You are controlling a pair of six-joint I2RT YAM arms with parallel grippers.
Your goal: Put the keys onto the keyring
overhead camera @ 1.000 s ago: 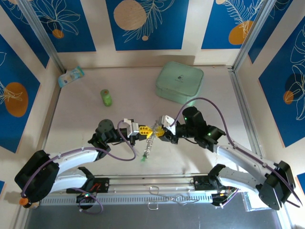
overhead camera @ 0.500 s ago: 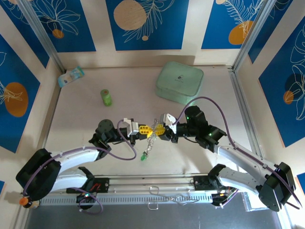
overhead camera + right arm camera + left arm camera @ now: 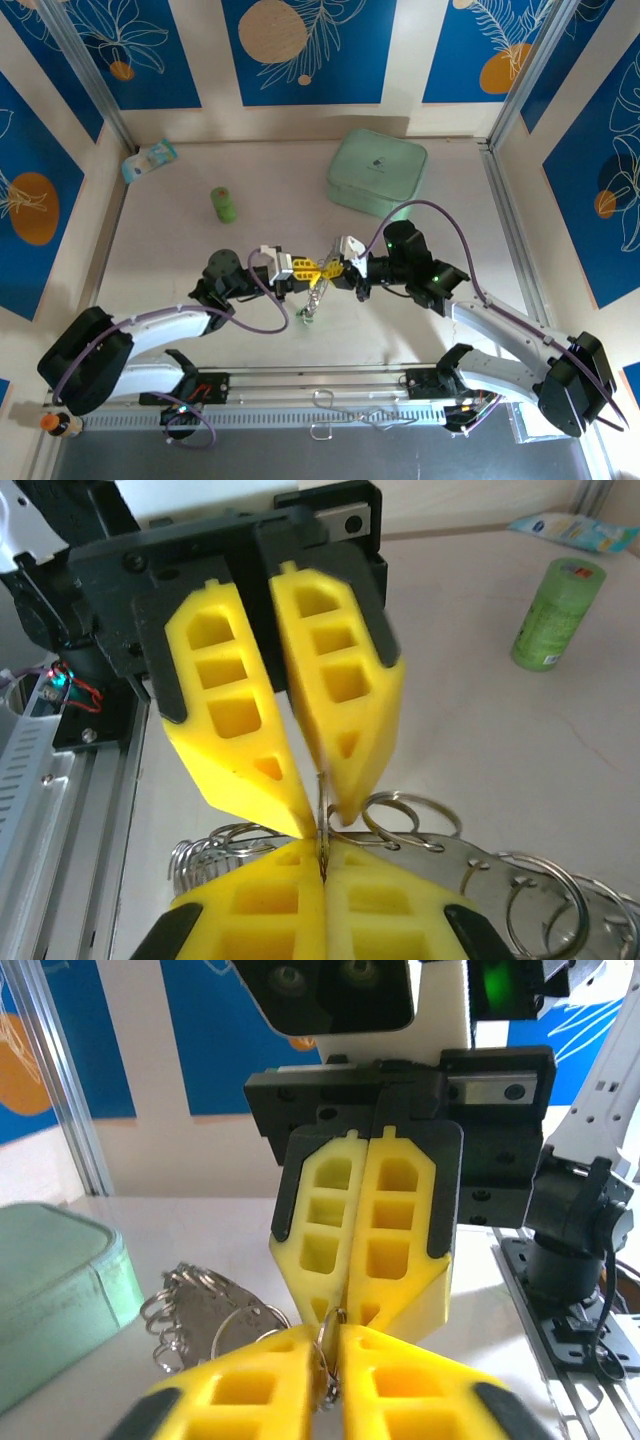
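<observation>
obstacles: green cylinder (image 3: pixel 223 205), mint case (image 3: pixel 376 170) at far side | free: table (image 3: pixel 285 185) between them

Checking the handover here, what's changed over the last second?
The right tool closed onto the keyring, tip to tip with the left tool; the ring's hanging end rose slightly. The case, green cylinder and packet stayed put.

Pale table (image 3: pixel 180 250), mint case (image 3: pixel 376 170), green cylinder (image 3: pixel 223 204), packet (image 3: pixel 149 160)
</observation>
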